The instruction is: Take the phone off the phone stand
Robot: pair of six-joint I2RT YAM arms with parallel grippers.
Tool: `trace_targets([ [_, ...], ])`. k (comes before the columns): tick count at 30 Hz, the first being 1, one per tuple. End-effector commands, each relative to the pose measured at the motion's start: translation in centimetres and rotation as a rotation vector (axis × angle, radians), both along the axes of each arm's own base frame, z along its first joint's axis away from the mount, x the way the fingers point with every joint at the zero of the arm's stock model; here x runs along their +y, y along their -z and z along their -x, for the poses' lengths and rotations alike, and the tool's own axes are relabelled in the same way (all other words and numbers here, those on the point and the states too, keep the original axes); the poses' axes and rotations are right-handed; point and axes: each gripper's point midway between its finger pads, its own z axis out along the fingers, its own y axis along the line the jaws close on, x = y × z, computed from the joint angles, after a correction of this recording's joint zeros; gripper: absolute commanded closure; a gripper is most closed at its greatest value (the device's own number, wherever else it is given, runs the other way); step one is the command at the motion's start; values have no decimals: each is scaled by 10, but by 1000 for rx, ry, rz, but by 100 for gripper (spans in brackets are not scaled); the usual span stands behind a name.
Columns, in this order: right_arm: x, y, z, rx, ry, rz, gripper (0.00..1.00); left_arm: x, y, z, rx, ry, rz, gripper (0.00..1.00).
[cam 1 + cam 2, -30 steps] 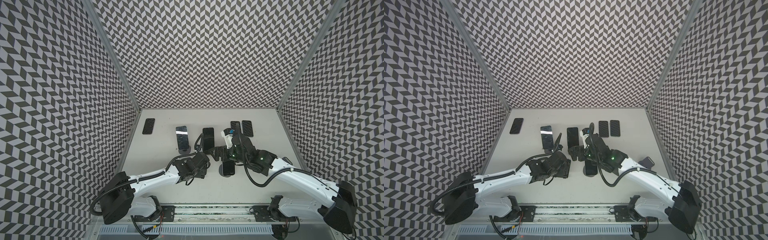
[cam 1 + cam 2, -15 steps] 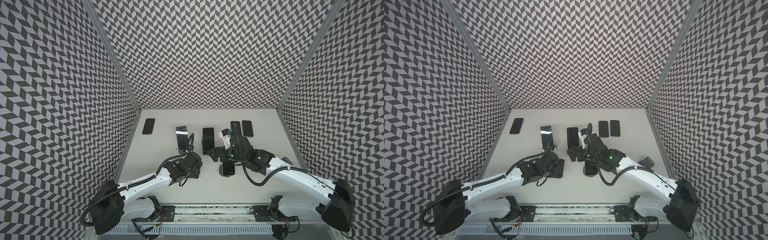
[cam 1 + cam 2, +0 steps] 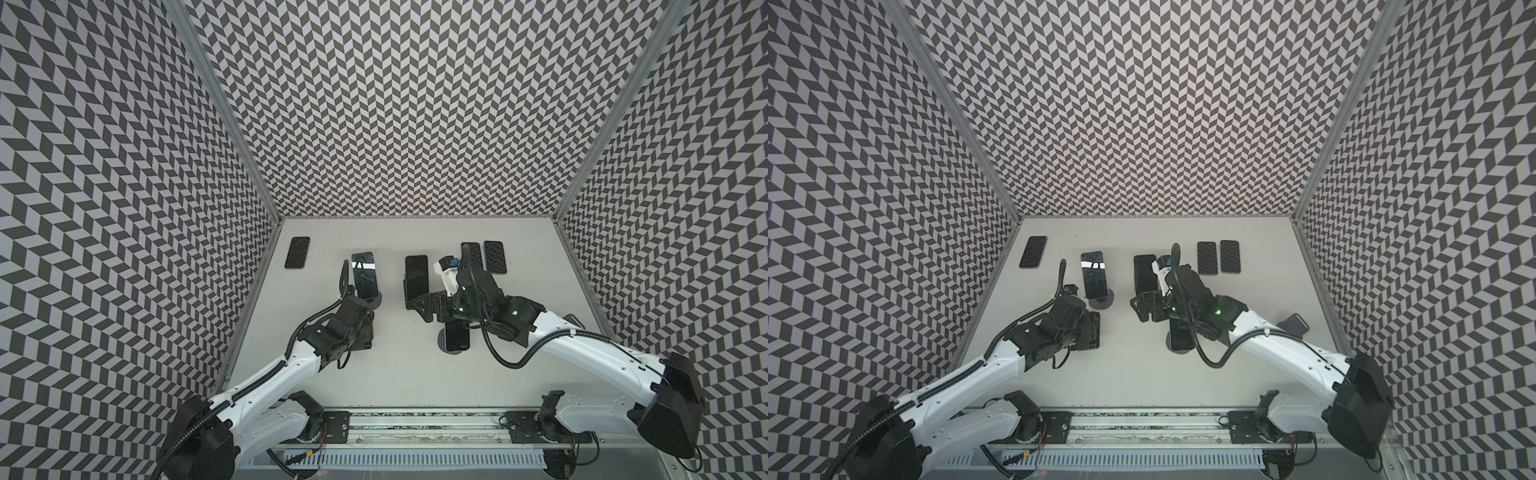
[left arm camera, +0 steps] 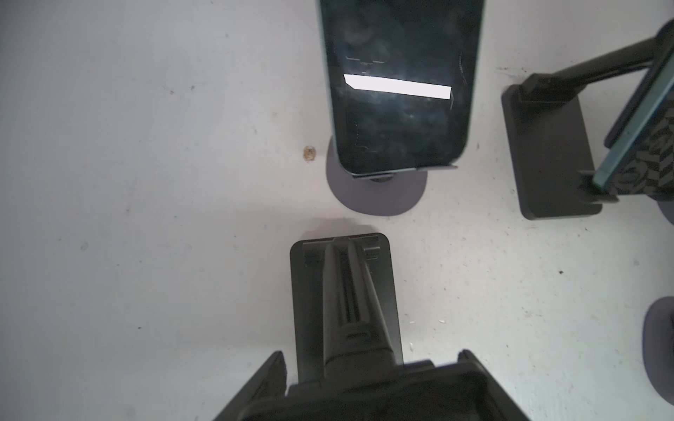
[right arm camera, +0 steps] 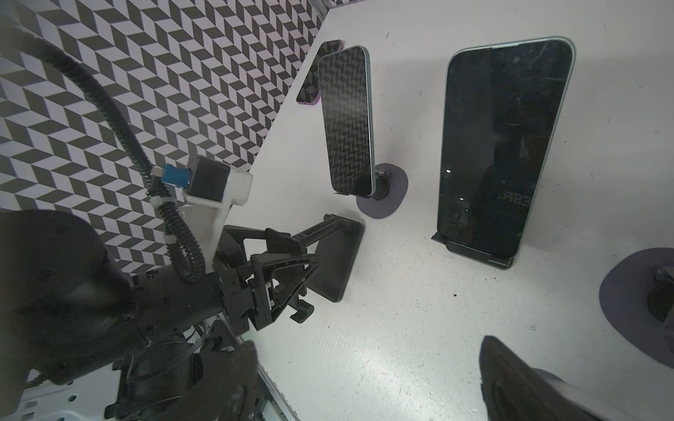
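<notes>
Evidently aiming to straddle it, the right gripper [image 5: 368,342] spreads its jaws before the dark glossy phone [image 5: 503,145], which leans in its black flat stand [image 5: 481,257]; the left gripper [image 4: 344,251] has jaws partly open.

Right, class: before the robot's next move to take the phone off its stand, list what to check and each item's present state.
1. Right gripper open: ok.
2. Phone seated in its black stand: ok.
3. Phone between the right gripper's jaws: not ok, it lies ahead of them.
4. Left gripper apart from that phone: ok.
5. Left gripper gripping the empty stand under it: ok.
</notes>
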Motion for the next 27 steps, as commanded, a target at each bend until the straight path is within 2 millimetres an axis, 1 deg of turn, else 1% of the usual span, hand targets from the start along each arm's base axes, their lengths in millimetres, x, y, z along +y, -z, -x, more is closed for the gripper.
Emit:
trace_targets([
  [1, 7, -23, -8, -55, -9, -50, 7, 10, -5, -5, -18, -30, 0, 40],
  [6, 8, -28, -9, -64, -23, -56, 7, 28, -6, -12, -18, -91, -12, 40],
  [12, 9, -28, -9, -66, -34, -61, 7, 52, -7, -25, -22, -150, -6, 41],
  [16, 6, -31, -10, -77, -30, -61, 7, 61, -7, -33, -29, -167, 7, 41],
  [27, -6, -35, -20, -91, -17, -67, 7, 91, 7, -40, 18, -262, -3, 41],
])
